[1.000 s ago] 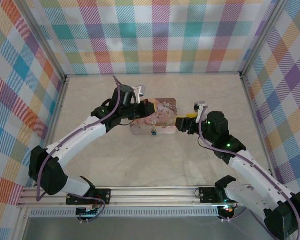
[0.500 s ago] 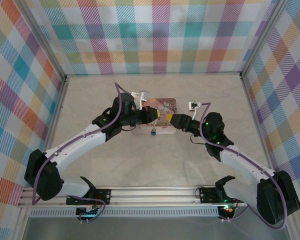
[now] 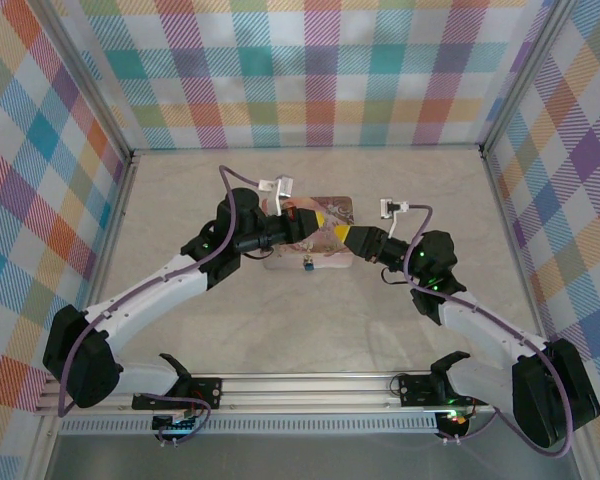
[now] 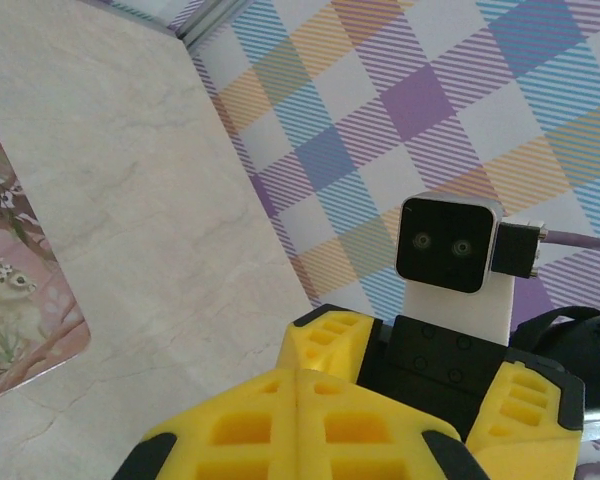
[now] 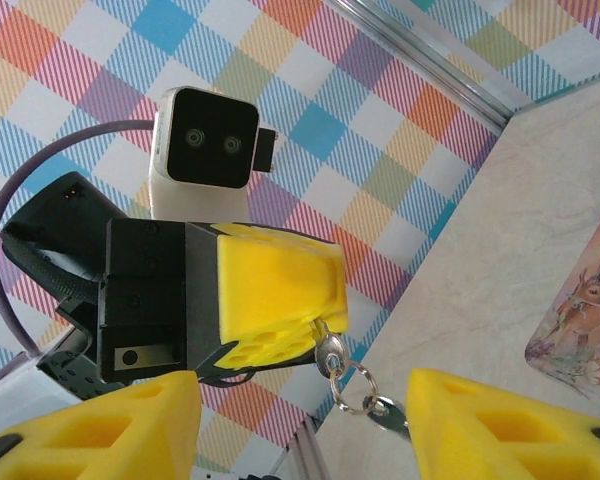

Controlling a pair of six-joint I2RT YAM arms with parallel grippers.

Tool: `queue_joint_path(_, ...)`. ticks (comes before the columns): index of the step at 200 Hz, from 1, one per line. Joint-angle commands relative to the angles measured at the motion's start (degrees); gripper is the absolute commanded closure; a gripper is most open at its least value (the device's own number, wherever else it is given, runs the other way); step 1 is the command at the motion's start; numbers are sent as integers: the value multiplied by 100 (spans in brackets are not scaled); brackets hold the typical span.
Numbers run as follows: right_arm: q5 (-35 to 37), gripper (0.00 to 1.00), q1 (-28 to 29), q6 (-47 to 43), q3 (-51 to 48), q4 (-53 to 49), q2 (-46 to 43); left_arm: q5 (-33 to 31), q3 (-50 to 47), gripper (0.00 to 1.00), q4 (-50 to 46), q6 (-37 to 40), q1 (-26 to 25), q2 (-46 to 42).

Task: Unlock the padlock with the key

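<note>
Reading this as a handoff: L gripper [image 5: 325, 322] clamped on the key [image 5: 330, 352], ring [image 5: 352, 392] dangling between spread fingers of R gripper [image 5: 305, 425], which should close square, no twist; padlock [image 3: 307, 266] near, base-side of both tips.

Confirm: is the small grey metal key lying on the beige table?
No, the key hangs in the air, pinched by the shut left gripper.
</note>
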Motion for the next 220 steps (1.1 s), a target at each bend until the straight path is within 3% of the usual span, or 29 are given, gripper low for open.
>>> queue_joint_path(1,-168,44,-1,59,20,403,17,178,-80,100,545,-216,-94,-148)
queue_joint_path(154,-311,67,53,252,82,657,-27,73,-119,100,988,-353,-466,40)
queue_joint_path(220,-371,87,61,296,58,708,-62,-118,-176,100,1028,-372,-507,-28)
